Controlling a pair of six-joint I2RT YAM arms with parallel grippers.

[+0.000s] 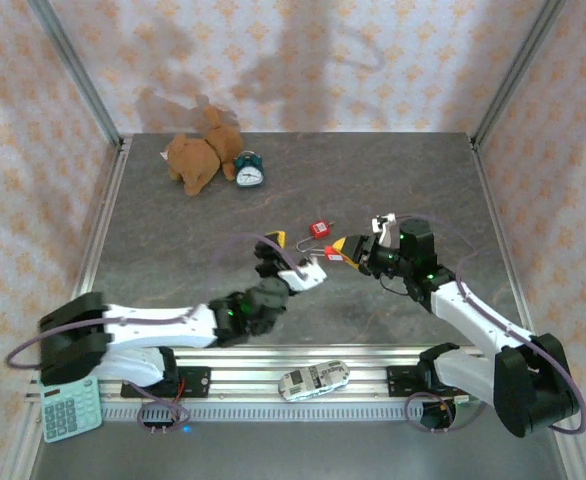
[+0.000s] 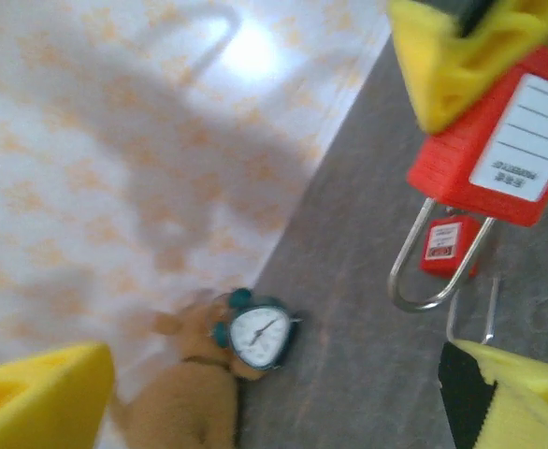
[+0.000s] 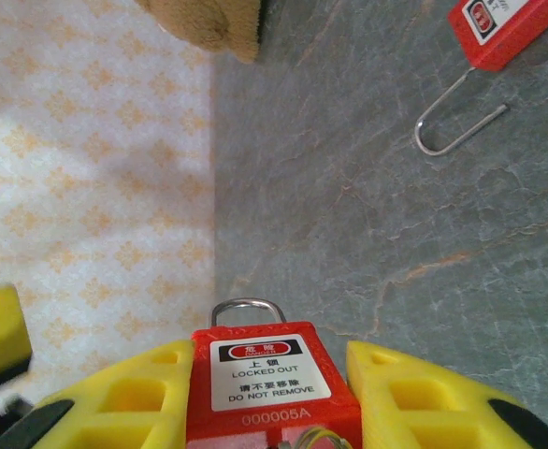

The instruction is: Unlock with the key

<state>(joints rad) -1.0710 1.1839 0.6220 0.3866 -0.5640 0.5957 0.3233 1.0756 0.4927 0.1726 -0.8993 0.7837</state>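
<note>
Grey table (image 1: 393, 180), plush toy (image 1: 198, 158), clock (image 1: 249, 172), seemingly open padlock (image 1: 319, 229)

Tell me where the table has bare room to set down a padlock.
Bare: the far right, from the clock to the right wall, beyond the right tool; also the left side, between the plush and the left arm. Crowded: the middle, where the left tool, the right tool with its held padlock and the loose padlock sit close together.
</note>
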